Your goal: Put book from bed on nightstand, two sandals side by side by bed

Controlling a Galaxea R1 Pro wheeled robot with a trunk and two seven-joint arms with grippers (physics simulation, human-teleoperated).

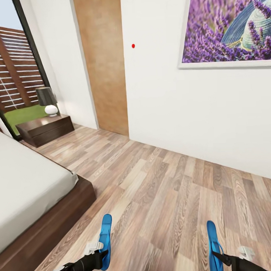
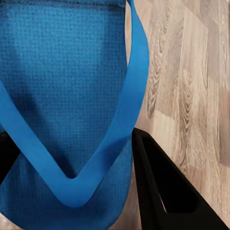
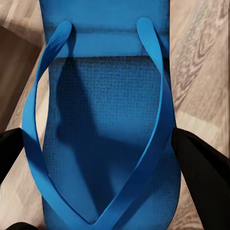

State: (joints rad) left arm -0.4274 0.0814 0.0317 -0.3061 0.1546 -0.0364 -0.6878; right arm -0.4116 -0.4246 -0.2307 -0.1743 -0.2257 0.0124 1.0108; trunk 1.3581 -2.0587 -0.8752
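In the bedroom, the bed [image 1: 24, 186] lies at nine o'clock, with a nightstand [image 1: 45, 129] and its lamp [image 1: 47, 100] at ten o'clock beyond it. At six o'clock, the left gripper [image 1: 101, 252] has its fingers closed around one blue sandal [image 1: 105, 240], held clear of the wood floor [image 1: 153, 197]. At five o'clock, the right gripper [image 1: 222, 258] clasps the other sandal [image 1: 213, 246], fingers flanking its sole. Both sandals are in hand but not yet set down; the book's whereabouts cannot be told.
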